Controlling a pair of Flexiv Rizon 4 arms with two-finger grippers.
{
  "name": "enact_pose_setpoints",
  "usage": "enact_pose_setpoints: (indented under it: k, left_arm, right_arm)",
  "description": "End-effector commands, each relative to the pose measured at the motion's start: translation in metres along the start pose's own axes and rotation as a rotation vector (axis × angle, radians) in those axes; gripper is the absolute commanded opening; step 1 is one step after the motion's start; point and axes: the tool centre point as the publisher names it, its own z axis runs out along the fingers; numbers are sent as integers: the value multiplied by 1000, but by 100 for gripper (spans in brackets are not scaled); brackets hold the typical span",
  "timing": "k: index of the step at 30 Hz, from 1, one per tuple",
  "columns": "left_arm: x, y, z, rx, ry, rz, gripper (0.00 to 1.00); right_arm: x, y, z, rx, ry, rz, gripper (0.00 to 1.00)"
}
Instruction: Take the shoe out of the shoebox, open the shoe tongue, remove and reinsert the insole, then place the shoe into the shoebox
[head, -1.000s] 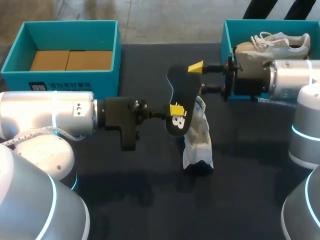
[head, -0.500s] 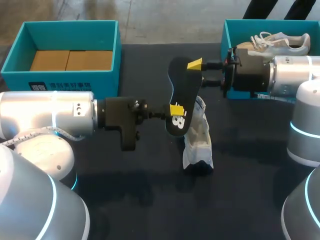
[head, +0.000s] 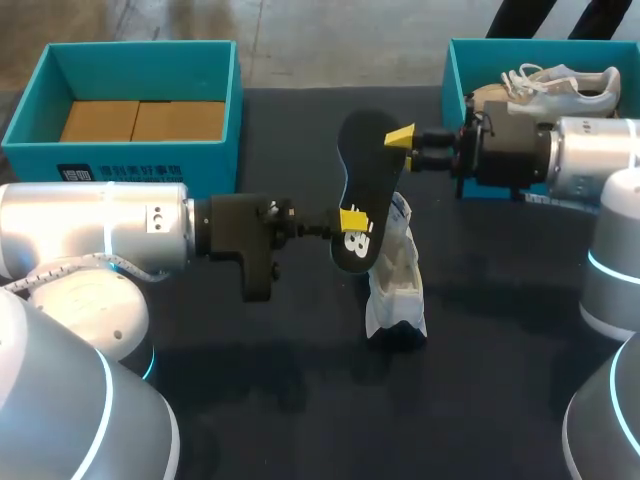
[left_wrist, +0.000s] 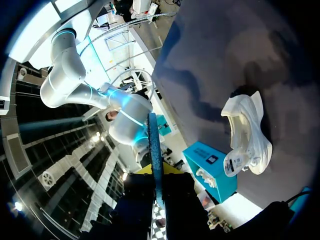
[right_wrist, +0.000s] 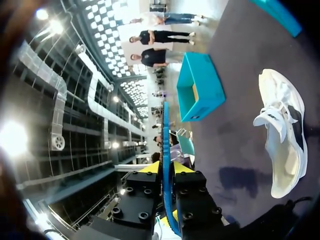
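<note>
**At mid-frame, one gripper holds an insole over the shoe as the other closes on it**

Just left of centre in the head view, the left gripper (head: 352, 221) is closed narrowly on the near end of a flat black insole with a blue edge (head: 362, 170). One yellow tip lies against the insole's printed face. The left wrist view shows the insole edge-on, rising straight out from between the two fingers, which press it from both sides.

Up and to the right of centre, the right gripper (head: 402, 137) is closing on the insole's far end. In the right wrist view the thin blue edge runs between its fingers with a small gap still left. Held at its near end, the insole lies roughly level above the table.

Directly below it, at the middle of the frame, a white mesh shoe rests on the black table (head: 300, 400), apart from both grippers. The insole's near end does not touch the shoe.

An open teal shoebox (head: 120, 160) with a brown cardboard floor (head: 140, 120) sits in the upper left corner. A second teal box (head: 452, 70) in the upper right holds another pale laced sneaker (head: 560, 85), and the right arm crosses in front of it.
</note>
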Motion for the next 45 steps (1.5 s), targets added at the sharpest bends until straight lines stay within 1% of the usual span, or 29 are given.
enact_pose_setpoints:
  k: [1, 2, 6, 14, 18, 20, 21, 22, 23, 38, 39, 40, 41, 45]
  left_arm:
    - [1, -2, 1, -6, -1, 3, 0]
    - [1, -2, 1, -6, -1, 3, 0]
    - [1, -2, 1, -6, -1, 3, 0]
    - [1, -2, 1, -6, -1, 3, 0]
    - [1, -2, 1, -6, -1, 3, 0]
    - [1, -2, 1, -6, -1, 3, 0]
    - [1, -2, 1, -6, -1, 3, 0]
    - [1, -2, 1, -6, -1, 3, 0]
    - [1, -2, 1, -6, -1, 3, 0]
    - [0, -2, 1, -5, 0, 4, 0]
    - [0, -2, 1, -10, 0, -1, 31]
    - [-1, 0, 1, -13, -2, -5, 84]
    - [-2, 1, 0, -14, -4, -6, 100]
    - [-6, 4, -4, -19, -9, -5, 100]
  right_arm:
    - [1, -5, -2, -7, -7, 3, 9]
    - [1, -5, -2, -7, -8, 3, 8]
    - [1, -5, -2, -5, -9, 5, 13]
    - [1, -5, 2, 2, -7, 4, 16]
    - [1, -5, 4, 10, -5, 5, 15]
    - [1, -5, 5, 13, -6, 5, 12]
    - [1, -5, 6, 14, -6, 5, 10]
    - [1, -5, 6, 17, -6, 4, 1]
    - [1, -5, 6, 17, -6, 4, 0]
    - [1, -8, 8, 25, -12, 2, 0]
    - [1, -8, 8, 25, -12, 3, 0]
    - [0, -8, 8, 25, -12, 3, 0]
    - [0, -8, 8, 25, -12, 3, 0]
    - [-1, -8, 7, 25, -12, 6, 0]
